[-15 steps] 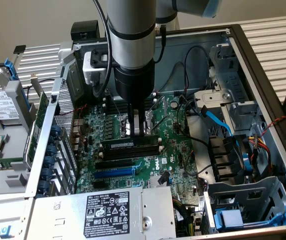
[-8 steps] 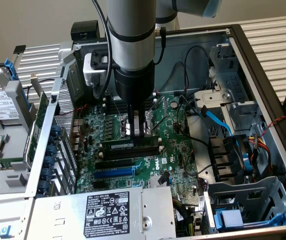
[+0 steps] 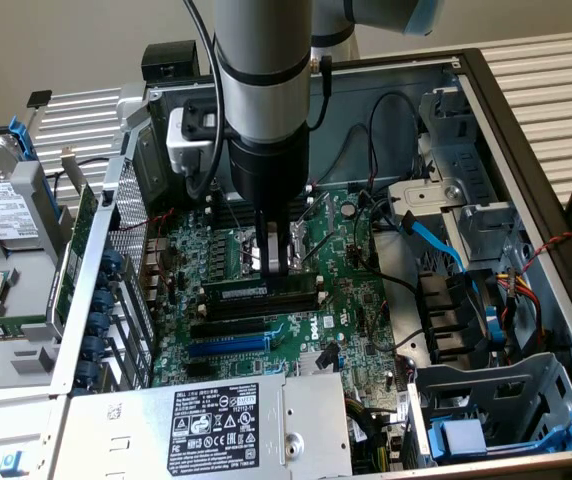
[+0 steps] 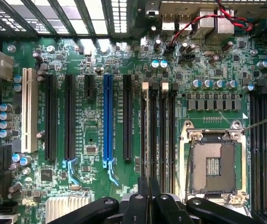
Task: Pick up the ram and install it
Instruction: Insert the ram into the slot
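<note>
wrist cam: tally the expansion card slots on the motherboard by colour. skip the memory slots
Long white plastic expansion slot: 1
Black plastic expansion slots: 4 (three long, one short)
Long blue plastic expansion slot: 1
Total: 6

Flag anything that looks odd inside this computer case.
The CPU socket on the motherboard lies bare, contacts exposed, with no processor or cooler on it. Nothing looks spilled or broken.
</note>
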Controlling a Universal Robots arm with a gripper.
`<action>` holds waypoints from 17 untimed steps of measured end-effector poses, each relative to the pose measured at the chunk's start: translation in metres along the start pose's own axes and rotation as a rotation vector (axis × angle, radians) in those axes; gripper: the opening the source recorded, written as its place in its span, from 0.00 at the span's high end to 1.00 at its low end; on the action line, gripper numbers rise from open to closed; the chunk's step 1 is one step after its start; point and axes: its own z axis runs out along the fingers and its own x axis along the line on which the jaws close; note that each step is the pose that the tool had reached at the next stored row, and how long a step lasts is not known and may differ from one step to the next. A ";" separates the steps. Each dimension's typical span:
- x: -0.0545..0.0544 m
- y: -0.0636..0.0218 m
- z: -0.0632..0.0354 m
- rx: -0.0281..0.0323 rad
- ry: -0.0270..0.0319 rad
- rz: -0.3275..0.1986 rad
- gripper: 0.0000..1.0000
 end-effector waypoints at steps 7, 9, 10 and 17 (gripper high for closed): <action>0.000 0.0004 0.0010 0.0000 0.0000 0.000 0.88; 0.000 0.0004 0.0018 0.0001 -0.0002 0.000 0.88; 0.000 0.0004 0.0020 0.0000 0.0000 0.000 0.88; 0.000 0.0004 0.0032 0.0000 0.0001 0.000 0.88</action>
